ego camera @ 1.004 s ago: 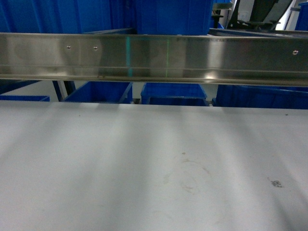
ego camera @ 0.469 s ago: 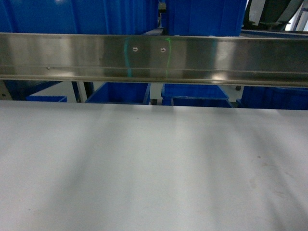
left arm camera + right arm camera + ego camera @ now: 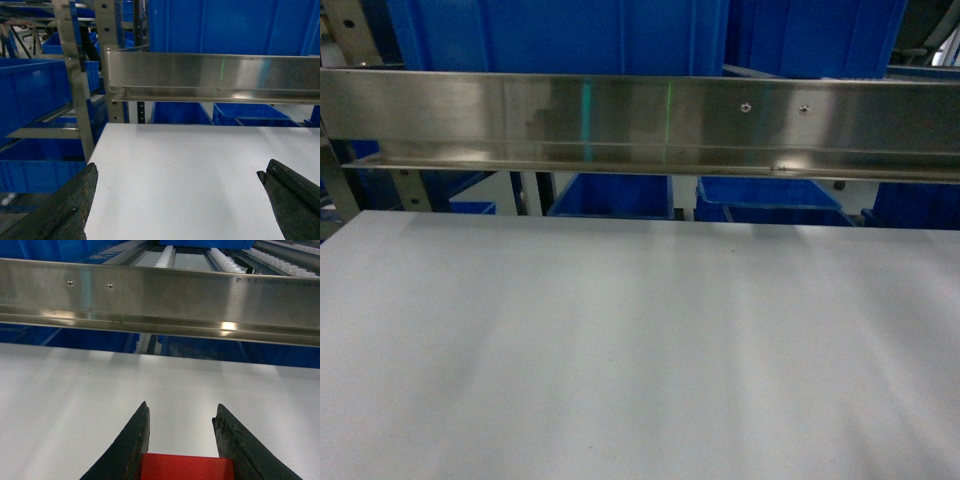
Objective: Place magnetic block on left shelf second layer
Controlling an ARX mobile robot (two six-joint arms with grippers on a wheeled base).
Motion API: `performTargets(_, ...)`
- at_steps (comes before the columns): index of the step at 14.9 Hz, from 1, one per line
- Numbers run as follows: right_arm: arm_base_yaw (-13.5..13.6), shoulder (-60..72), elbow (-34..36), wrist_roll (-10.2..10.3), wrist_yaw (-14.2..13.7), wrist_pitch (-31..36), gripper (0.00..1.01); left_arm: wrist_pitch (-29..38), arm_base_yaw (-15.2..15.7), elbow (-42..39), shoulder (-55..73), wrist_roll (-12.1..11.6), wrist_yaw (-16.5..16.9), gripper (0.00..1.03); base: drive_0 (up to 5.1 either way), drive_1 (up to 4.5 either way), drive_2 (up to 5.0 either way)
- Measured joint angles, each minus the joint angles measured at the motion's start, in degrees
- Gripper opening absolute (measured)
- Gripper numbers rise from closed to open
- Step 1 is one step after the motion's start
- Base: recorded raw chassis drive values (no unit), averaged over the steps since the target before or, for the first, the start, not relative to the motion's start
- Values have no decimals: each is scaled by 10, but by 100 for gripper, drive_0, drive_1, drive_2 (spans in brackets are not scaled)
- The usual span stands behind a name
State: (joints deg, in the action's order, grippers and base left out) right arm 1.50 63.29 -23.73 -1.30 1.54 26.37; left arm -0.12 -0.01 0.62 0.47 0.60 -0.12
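The magnetic block [image 3: 187, 467], a small red cube, sits clamped between the dark fingers of my right gripper [image 3: 182, 405], held over a white surface [image 3: 75, 405]. Ahead of it runs the steel front rail [image 3: 160, 297] of the left shelf second layer, with white roller rails [image 3: 220, 257] behind it. In the head view a large blue crate [image 3: 560, 35] stands above that rail [image 3: 640, 125]. My left gripper [image 3: 179, 167] is open and holds nothing, over the white surface's left part. Neither gripper shows in the head view.
Perforated steel uprights [image 3: 75, 75] stand at the left, with more blue bins [image 3: 30, 95] on racks beyond them. Lower blue bins [image 3: 610, 195] show under the rail. The white surface's left edge [image 3: 92, 150] drops off beside the uprights.
The head view has swung left: the rail's screws have slid to the right, the marks on the white surface have left the frame, and an upright has come in at the left edge.
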Motion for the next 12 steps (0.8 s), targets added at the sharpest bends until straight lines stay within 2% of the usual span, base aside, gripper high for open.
performTargets(12,0,0,0,0,-2,2,33,-1,0,0,0,0,1,98,-488,243,243)
